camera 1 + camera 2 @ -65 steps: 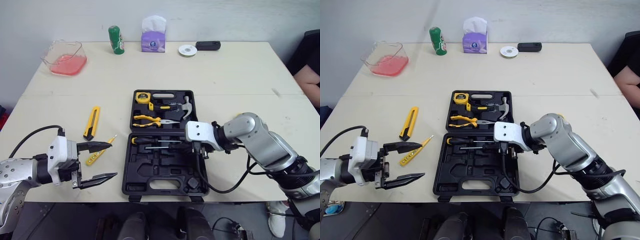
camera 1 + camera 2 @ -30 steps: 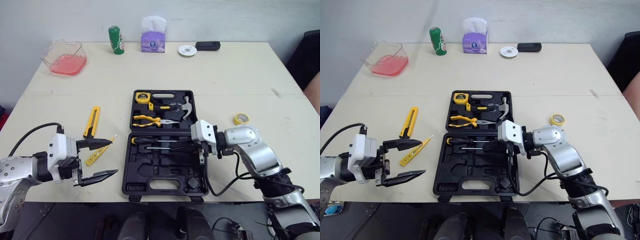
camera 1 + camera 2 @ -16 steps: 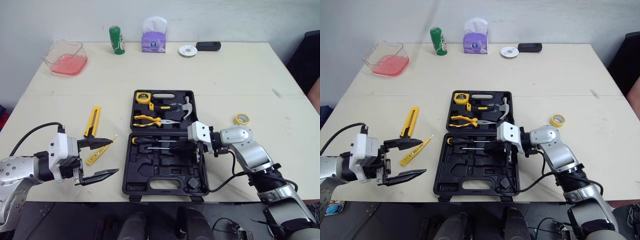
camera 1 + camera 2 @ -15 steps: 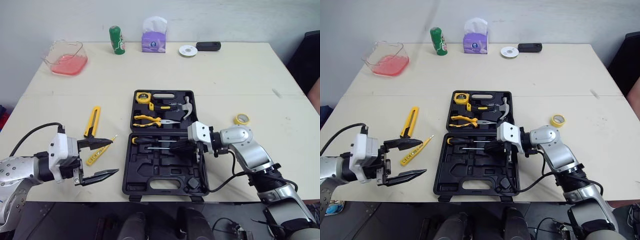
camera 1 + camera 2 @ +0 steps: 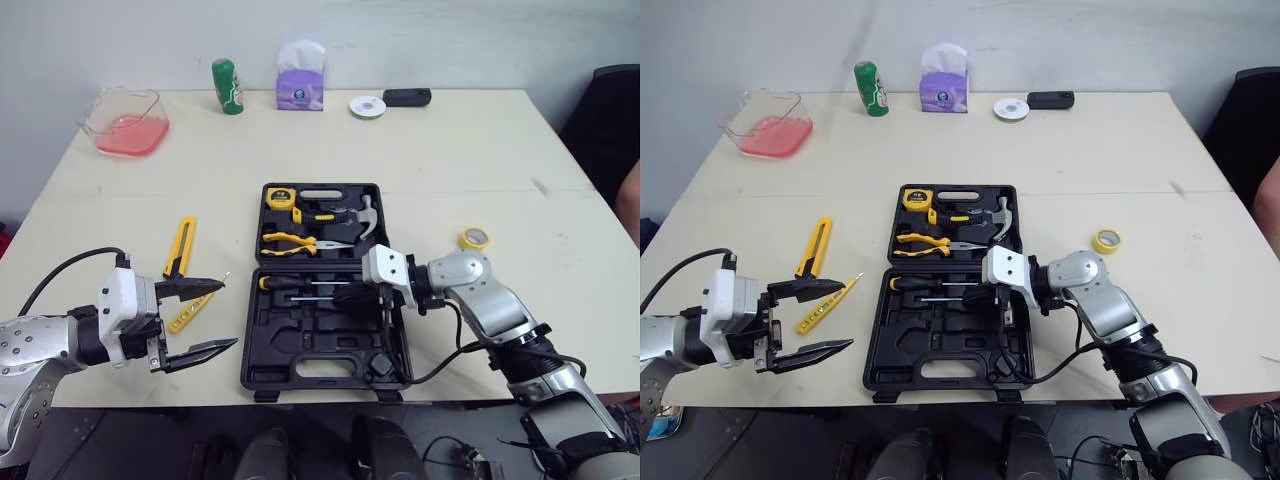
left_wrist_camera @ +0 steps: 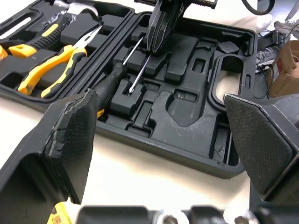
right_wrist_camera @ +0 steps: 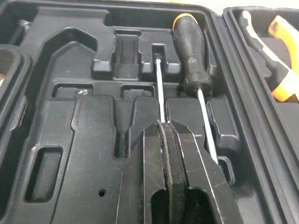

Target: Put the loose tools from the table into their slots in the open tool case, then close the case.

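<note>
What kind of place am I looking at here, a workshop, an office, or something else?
Probably an indoor lab or test room, not a proper workshop: a plain beige table against a bare white wall, holding an open black plastic tool case and a purple tissue box.

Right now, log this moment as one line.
left tool open near yellow tester | right tool shut over thin screwdriver in case | on table: utility knife, tape roll | case open

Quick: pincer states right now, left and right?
Left pincer: open, empty.
Right pincer: shut over a screwdriver shaft in the case; grip cannot be told.
</note>
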Robot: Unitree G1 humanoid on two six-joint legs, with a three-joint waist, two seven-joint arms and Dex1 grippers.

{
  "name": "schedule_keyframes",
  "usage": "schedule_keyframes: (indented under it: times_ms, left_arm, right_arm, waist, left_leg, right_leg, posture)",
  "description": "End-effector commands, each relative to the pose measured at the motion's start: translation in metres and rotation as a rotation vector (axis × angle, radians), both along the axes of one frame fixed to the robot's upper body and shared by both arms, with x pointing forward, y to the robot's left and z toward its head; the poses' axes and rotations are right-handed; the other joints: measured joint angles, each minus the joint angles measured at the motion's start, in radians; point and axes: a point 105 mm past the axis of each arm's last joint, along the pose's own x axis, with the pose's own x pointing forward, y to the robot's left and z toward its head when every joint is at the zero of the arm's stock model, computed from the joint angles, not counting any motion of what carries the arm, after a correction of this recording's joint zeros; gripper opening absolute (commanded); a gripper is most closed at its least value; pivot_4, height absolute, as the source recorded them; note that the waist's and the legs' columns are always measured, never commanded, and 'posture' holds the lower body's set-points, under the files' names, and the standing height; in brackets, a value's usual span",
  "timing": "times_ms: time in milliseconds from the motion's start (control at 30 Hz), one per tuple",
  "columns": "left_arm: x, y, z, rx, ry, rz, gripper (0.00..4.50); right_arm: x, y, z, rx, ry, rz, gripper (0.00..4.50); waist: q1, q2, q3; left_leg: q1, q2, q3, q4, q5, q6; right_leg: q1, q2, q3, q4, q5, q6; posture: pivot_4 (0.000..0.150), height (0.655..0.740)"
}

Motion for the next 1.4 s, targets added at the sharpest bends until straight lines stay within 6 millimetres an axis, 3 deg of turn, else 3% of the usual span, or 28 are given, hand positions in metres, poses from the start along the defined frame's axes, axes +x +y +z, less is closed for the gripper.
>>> schedule_keyframes:
  times_ms: [33, 233, 333, 367, 433, 567, 633, 733, 800, 867, 967, 1133, 1233, 1400]
  left_arm:
    - [-0.002, -0.005, 0.005, 0.010, -0.025, -0.016, 4.50]
    - [-0.001, -0.005, 0.005, 0.002, -0.032, -0.004, 4.50]
    - [0.000, -0.002, 0.006, -0.009, -0.041, 0.018, 4.50]
    - [0.001, 0.002, 0.008, -0.012, -0.050, 0.038, 4.50]
    - [0.002, 0.008, 0.009, -0.018, -0.055, 0.066, 4.50]
    - [-0.001, 0.021, 0.010, -0.035, -0.054, 0.134, 4.50]
    - [0.000, 0.043, 0.009, -0.026, -0.077, 0.242, 4.50]
    - [-0.001, 0.079, 0.008, -0.017, -0.116, 0.416, 4.50]
    - [-0.003, 0.103, 0.009, -0.043, -0.136, 0.531, 4.50]
    - [-0.008, 0.134, 0.010, -0.068, -0.173, 0.679, 4.50]
    - [-0.017, 0.161, 0.006, -0.099, -0.169, 0.803, 4.50]
    - [-0.028, 0.204, -0.003, -0.095, -0.170, 0.998, 4.50]
    - [-0.037, 0.238, -0.009, -0.073, -0.168, 1.160, 4.50]
    - [-0.044, 0.262, -0.013, -0.029, -0.157, 1.276, 4.50]
  right_arm:
    - [-0.003, -0.007, -0.037, -0.119, 0.096, -0.067, 0.07]
    - [-0.006, -0.002, -0.007, 0.030, 0.040, 0.019, 0.07]
    - [-0.006, -0.005, 0.018, 0.180, -0.014, 0.045, 0.07]
    - [-0.015, -0.009, 0.032, 0.259, -0.029, 0.121, 0.07]
    - [-0.021, -0.022, 0.040, 0.302, -0.047, 0.139, 0.07]
    - [-0.017, -0.057, 0.052, 0.328, -0.092, 0.032, 0.07]
    - [-0.013, -0.087, 0.062, 0.358, -0.124, -0.078, 0.07]
    - [-0.011, -0.127, 0.075, 0.342, -0.216, -0.208, 0.97]
    - [-0.010, -0.152, 0.077, 0.306, -0.267, -0.304, 1.97]
    - [-0.012, -0.191, 0.080, 0.251, -0.334, -0.448, 3.05]
    - [-0.018, -0.236, 0.081, 0.222, -0.376, -0.630, 4.45]
    - [-0.039, -0.289, 0.067, 0.133, -0.404, -0.802, 4.45]
    - [-0.056, -0.337, 0.060, 0.102, -0.423, -1.008, 4.45]
    - [-0.073, -0.372, 0.047, 0.066, -0.417, -1.154, 4.45]
  waist:
    - [-0.004, -0.001, -0.001]
    - [-0.006, -0.001, -0.001]
    - [-0.006, 0.000, 0.000]
    - [-0.005, 0.000, 0.001]
    - [-0.002, 0.002, 0.003]
    - [-0.003, 0.003, 0.004]
    - [-0.003, 0.003, 0.004]
    - [-0.002, 0.006, 0.006]
    - [-0.003, 0.007, 0.006]
    - [-0.002, 0.007, 0.006]
    - [-0.002, 0.007, 0.007]
    - [0.002, 0.006, 0.007]
    - [-0.002, 0.007, 0.007]
    - [-0.005, 0.008, 0.007]
  left_leg:
    - [0.000, 0.000, 0.000, 0.000, 0.000, 0.000]
    - [0.000, 0.001, 0.000, 0.000, 0.000, -0.001]
    - [-0.001, 0.001, 0.000, -0.001, -0.001, -0.001]
    - [-0.002, 0.001, 0.000, -0.001, -0.001, -0.001]
    - [-0.003, 0.000, 0.000, -0.001, -0.001, 0.000]
    - [-0.004, 0.000, 0.000, -0.001, -0.001, 0.001]
    - [-0.004, 0.000, 0.000, -0.001, -0.002, 0.002]
    - [-0.004, 0.000, 0.000, -0.001, -0.002, 0.001]
    - [-0.003, 0.000, 0.001, -0.001, -0.002, 0.001]
    - [-0.003, 0.001, 0.001, -0.001, -0.002, 0.001]
    - [-0.003, 0.000, 0.001, -0.001, -0.002, 0.002]
    - [-0.002, 0.001, 0.002, -0.002, -0.004, 0.002]
    - [-0.002, 0.001, 0.003, -0.002, -0.004, 0.002]
    - [-0.002, 0.001, 0.003, -0.003, -0.005, 0.001]
  right_leg:
    - [0.000, 0.000, 0.000, 0.000, 0.000, 0.000]
    - [-0.001, 0.000, 0.000, 0.001, -0.001, -0.001]
    - [-0.002, 0.000, 0.000, 0.000, -0.001, -0.001]
    - [-0.002, 0.000, 0.000, 0.000, -0.001, -0.001]
    - [-0.003, 0.000, -0.001, -0.001, -0.001, -0.001]
    - [-0.002, 0.000, -0.001, -0.003, 0.000, -0.001]
    - [-0.002, 0.000, -0.001, -0.003, 0.000, -0.001]
    - [-0.002, 0.000, -0.001, -0.003, 0.000, -0.001]
    - [-0.002, 0.000, -0.001, -0.003, 0.000, -0.001]
    - [-0.002, 0.000, -0.001, -0.003, 0.000, -0.001]
    - [-0.002, 0.000, -0.001, -0.004, 0.000, -0.001]
    - [-0.002, -0.001, -0.001, -0.007, 0.000, 0.000]
    - [-0.003, -0.001, 0.001, -0.007, 0.000, -0.001]
    - [-0.003, -0.001, 0.001, -0.008, 0.000, -0.001]
  posture:
    - [0.150, 0.7400]
    - [0.150, 0.7400]
    - [0.150, 0.7400]
    - [0.150, 0.7400]
    - [0.150, 0.7400]
    - [0.150, 0.7400]
    - [0.150, 0.7400]
    - [0.150, 0.7400]
    - [0.150, 0.7400]
    - [0.150, 0.7400]
    - [0.150, 0.7400]
    - [0.150, 0.7400]
    - [0.150, 0.7400]
    - [0.150, 0.7400]
